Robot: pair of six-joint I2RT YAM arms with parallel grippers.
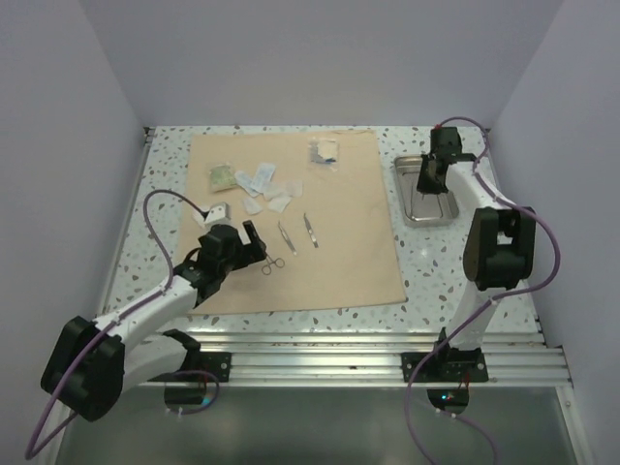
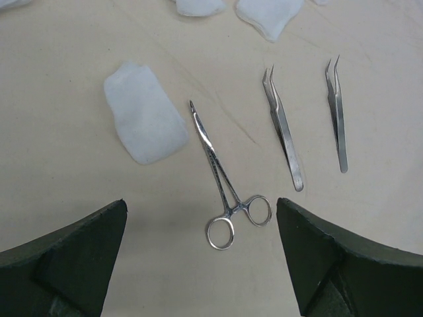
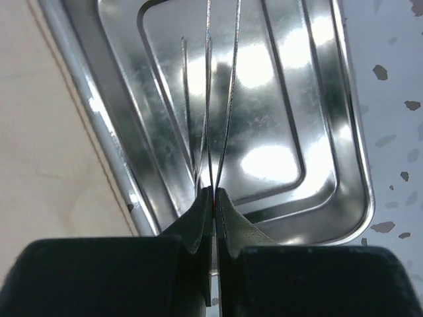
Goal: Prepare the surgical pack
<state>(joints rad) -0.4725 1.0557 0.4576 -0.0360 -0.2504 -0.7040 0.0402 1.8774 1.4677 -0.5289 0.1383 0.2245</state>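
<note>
The tan wrap sheet (image 1: 349, 252) lies flat across the middle of the speckled table (image 1: 455, 271). The steel tray (image 3: 310, 99) sits off the sheet on the bare tabletop, just beside the sheet's right edge toward the far side.

The right gripper (image 3: 215, 193) hangs over the tray with its fingers pressed together, pinching the near end of a thin metal instrument (image 3: 230, 99). Two slim blades of the instrument spread slightly apart as they reach out over the tray's shiny floor. The wrist view does not show whether its far end touches the tray.

The left gripper (image 2: 201, 201) hovers over the near-left part of the sheet with its fingers spread wide and nothing between them. Just ahead of it lie the ring-handled forceps (image 2: 217, 168), closed, rings toward the gripper and tip pointing far. To their right lie two curved-tip tweezers (image 2: 285, 135), side by side but apart, the second (image 2: 338, 122) farther right. A white gauze pad (image 2: 145, 112) rests just left of the forceps' tip without touching it.

Farther back on the sheet a loose cluster of gauze packets (image 1: 263, 184) is scattered, some overlapping.
</note>
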